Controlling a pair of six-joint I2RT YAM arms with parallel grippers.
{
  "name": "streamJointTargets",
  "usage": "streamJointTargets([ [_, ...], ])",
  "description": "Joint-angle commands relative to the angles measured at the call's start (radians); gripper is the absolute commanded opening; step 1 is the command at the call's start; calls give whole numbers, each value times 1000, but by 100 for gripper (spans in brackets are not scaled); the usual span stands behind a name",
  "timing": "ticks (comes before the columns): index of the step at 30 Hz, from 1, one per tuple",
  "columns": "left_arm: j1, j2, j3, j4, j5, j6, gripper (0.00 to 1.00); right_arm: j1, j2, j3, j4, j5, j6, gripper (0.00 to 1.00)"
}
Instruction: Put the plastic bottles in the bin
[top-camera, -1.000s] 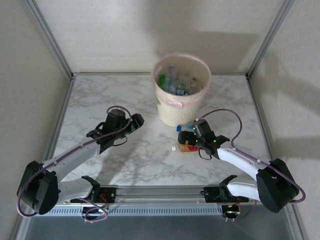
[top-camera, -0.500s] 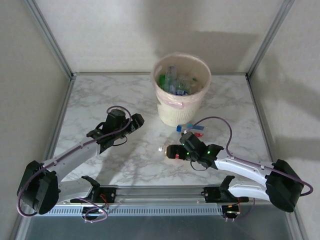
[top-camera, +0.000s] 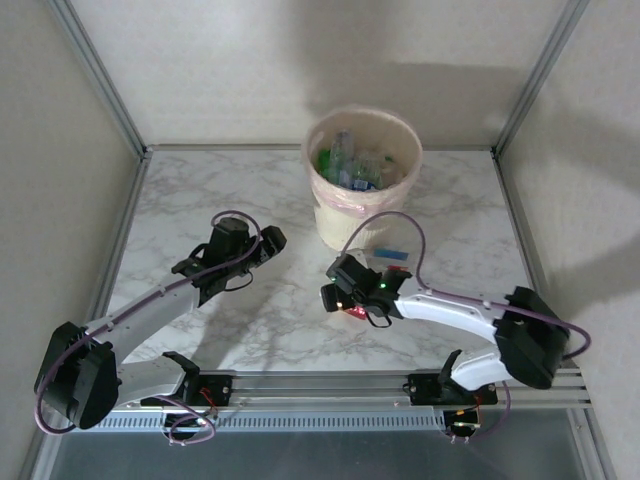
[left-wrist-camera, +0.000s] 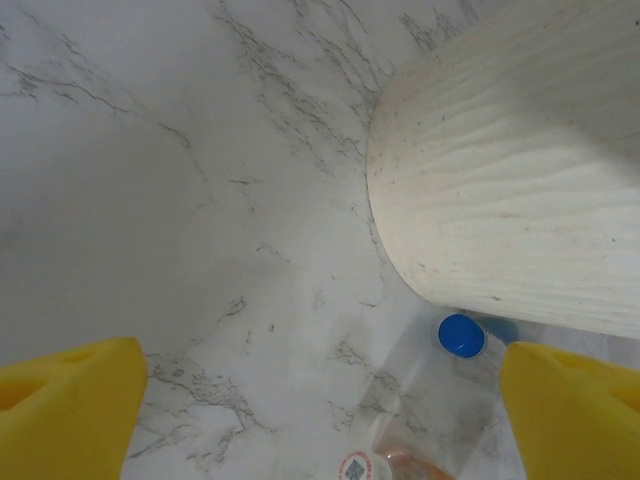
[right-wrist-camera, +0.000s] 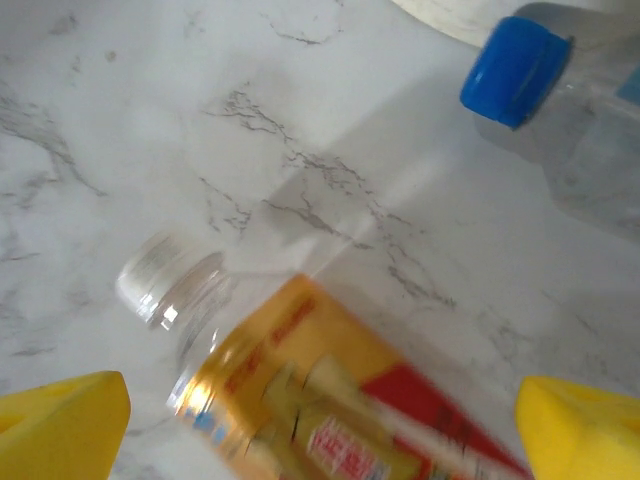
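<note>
1. Seen from above, the bin (top-camera: 362, 180), a cream tapered wastebasket with a pinkish liner over its rim, stands at 12 o'clock on the marble table (top-camera: 200, 190).
2. Inside the bin lie several plastic bottles (top-camera: 350, 165), clear and green.
3. A clear bottle with a blue cap (top-camera: 385, 256) lies on its side on the table, just at 5 o'clock of the bin's base.
4. The right gripper (top-camera: 338, 296) sits low at 6 o'clock of the bin. Its wrist camera shows the jaws spread wide, a yellow pad on each side.
5. Between those pads lies a bottle with a yellow-orange and red label (right-wrist-camera: 300, 400), its clear neck pointing to 10 o'clock in that view. Whether the pads touch it cannot be told.
6. The left gripper (top-camera: 270, 242) hangs at 8 o'clock of the bin, jaws apart with nothing between them.
7. In the left wrist view the bin's wall is at 2 o'clock and the blue cap at 4 o'clock.
</note>
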Motion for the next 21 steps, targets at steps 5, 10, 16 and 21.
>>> streamJointTargets([
  [5, 36, -49, -17, -26, 15, 18, 91, -36, 67, 23, 41, -2, -141, 99],
  [10, 51, -52, -32, -9, 27, 14, 92, -20, 21, -45, 73, -89, -121, 99],
  [16, 53, -40, -28, 2, 40, 9, 91, 10, 64, -61, 34, -72, -57, 95],
  [21, 59, -45, -34, -2, 40, 12, 91, 9, 47, -84, 40, -67, -25, 87],
])
